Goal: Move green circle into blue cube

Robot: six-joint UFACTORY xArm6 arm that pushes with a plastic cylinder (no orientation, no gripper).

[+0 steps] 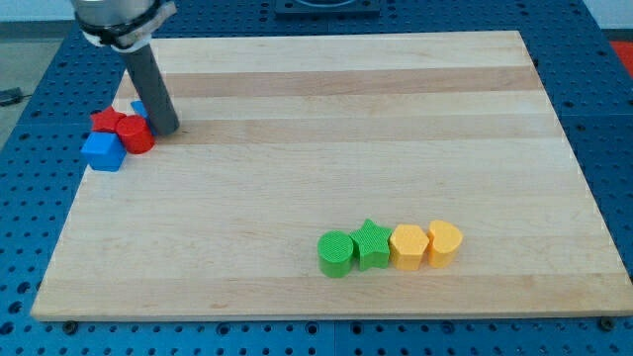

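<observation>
The green circle (pixel 335 253) lies near the view's bottom, at the left end of a row of blocks. The blue cube (pixel 104 151) sits at the view's far left by the board's edge, touching two red blocks (pixel 127 130). Another blue block (pixel 138 107) peeks out behind my rod. My tip (pixel 166 130) rests on the board just right of the red blocks, far from the green circle.
A green star (pixel 372 243), a yellow hexagon-like block (pixel 408 246) and a yellow heart-like block (pixel 444 242) line up right of the green circle, touching one another. The wooden board (pixel 326 109) lies on a blue perforated table.
</observation>
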